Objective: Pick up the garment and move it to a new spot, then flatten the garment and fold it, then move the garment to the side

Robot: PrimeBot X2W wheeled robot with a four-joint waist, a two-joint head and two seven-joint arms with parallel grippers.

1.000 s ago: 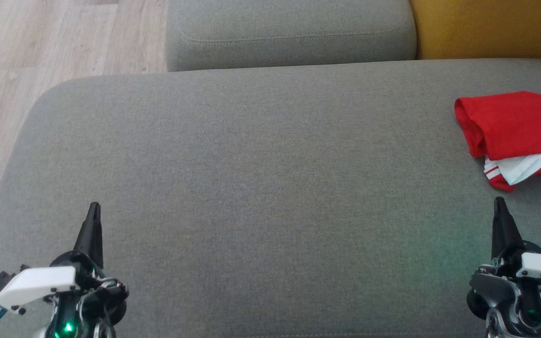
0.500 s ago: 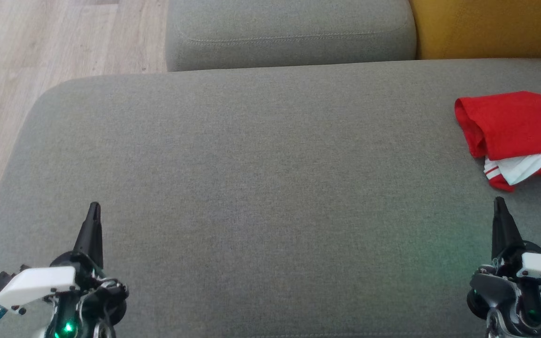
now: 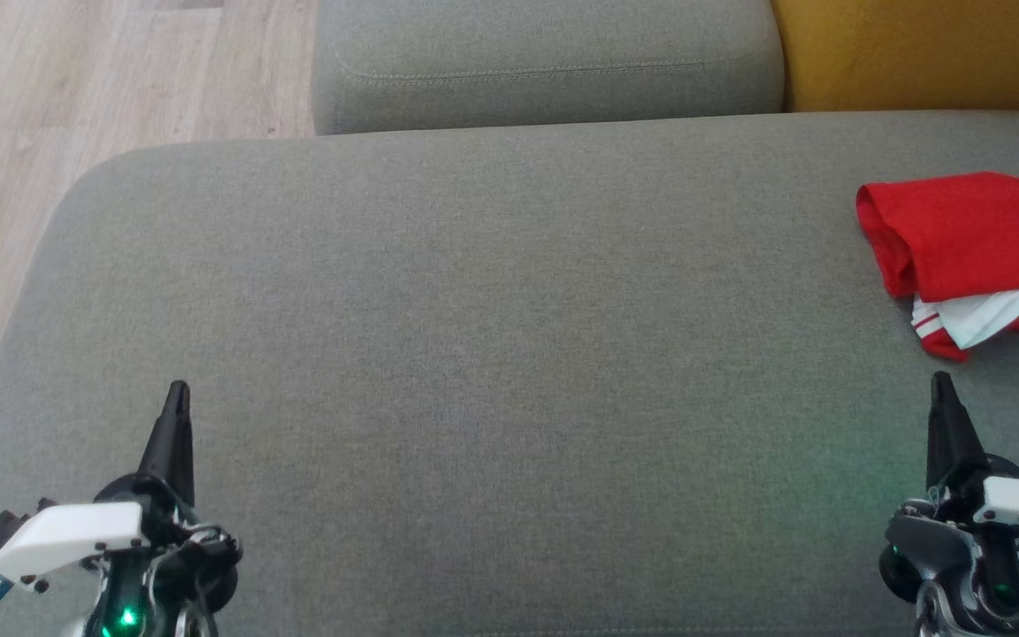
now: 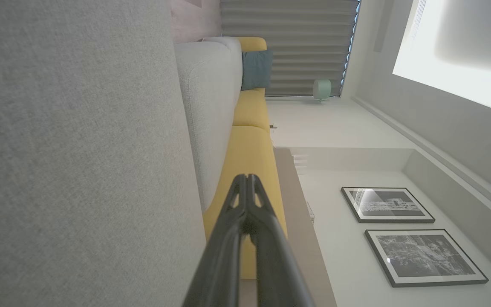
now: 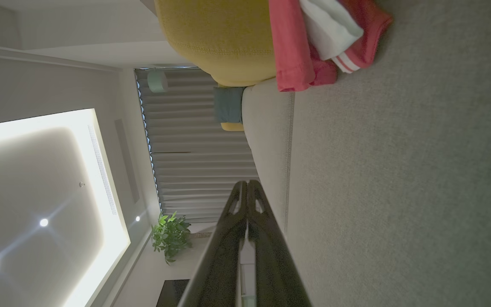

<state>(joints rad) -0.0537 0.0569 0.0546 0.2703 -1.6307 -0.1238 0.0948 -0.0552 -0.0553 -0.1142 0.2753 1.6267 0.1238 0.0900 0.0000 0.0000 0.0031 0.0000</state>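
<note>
Pointing forward over sofa (image 3: 509,310), left gripper (image 3: 177,395) closed, right gripper (image 3: 941,384) closed

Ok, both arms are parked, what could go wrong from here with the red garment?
The garment lies folded over at the head view's right border, partly cut off, so a grasp could catch only one layer. The right end effector, nearest it, is shut; reaching in without opening would likely shove the garment across the cushion.

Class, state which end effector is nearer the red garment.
Right. The right end effector sits close below the red garment in the head view; the left end effector is far across the sofa.
</note>
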